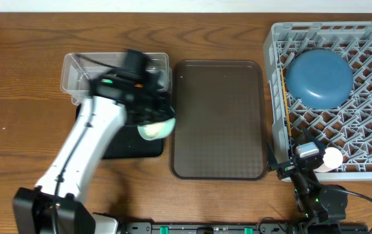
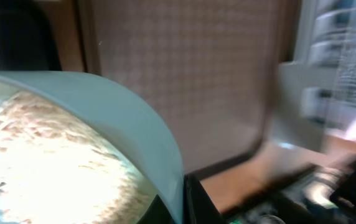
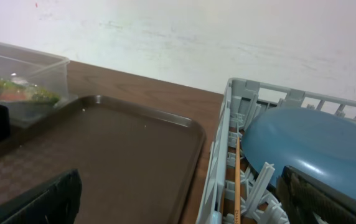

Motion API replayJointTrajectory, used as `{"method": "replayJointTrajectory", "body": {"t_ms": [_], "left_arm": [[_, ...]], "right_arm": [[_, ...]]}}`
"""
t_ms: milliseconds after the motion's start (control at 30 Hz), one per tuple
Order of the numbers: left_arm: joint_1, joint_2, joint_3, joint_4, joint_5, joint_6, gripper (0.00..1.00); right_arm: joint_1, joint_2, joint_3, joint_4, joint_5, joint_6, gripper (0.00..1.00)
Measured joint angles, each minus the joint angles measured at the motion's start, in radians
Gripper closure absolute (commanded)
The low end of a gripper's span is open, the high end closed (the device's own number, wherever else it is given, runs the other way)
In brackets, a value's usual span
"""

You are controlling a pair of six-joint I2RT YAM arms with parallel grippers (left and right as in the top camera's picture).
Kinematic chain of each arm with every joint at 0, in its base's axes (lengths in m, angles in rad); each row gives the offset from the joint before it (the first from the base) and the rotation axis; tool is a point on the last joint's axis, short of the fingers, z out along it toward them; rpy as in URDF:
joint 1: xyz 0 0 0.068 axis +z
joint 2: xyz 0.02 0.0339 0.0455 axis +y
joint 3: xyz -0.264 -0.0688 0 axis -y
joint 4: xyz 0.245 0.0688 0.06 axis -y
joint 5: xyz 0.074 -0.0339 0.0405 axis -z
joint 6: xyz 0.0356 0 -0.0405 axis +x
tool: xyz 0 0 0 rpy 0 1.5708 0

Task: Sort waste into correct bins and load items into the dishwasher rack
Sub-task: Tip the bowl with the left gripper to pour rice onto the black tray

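Observation:
My left gripper is shut on the rim of a pale mint bowl and holds it tilted over the right edge of the black tray. In the left wrist view the bowl has white rice stuck inside, and my finger pinches its rim. The clear tub lies behind the tray, and the right wrist view shows the snack wrapper in it. The grey rack holds the upturned blue bowl and a chopstick. My right gripper is open and empty by the rack's front left corner.
The flat brown serving tray lies between the black tray and the rack. A small pale rounded item sits at the rack's front edge beside my right arm. The wooden table extends to the left.

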Motion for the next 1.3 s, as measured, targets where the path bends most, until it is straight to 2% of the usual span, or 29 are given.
{"method": "replayJointTrajectory", "body": {"t_ms": [267, 500, 700, 1300], "left_arm": [[0.342, 0.0, -0.261, 0.134, 0.543, 0.367, 0.94], [0.525, 0.0, -0.484, 0.397, 0.804, 0.481, 0.94], [0.593, 0.0, -0.534, 0.407, 0.879, 0.508, 0.94], [0.594, 0.0, -0.534, 0.425, 0.906, 0.544, 0.94]], "right_arm": [[0.0, 0.0, 0.0, 0.0, 0.0, 0.0, 0.01], [0.0, 0.0, 0.0, 0.0, 0.0, 0.0, 0.01], [0.0, 0.0, 0.0, 0.0, 0.0, 0.0, 0.01], [0.0, 0.0, 0.0, 0.0, 0.0, 0.0, 0.01]]}}
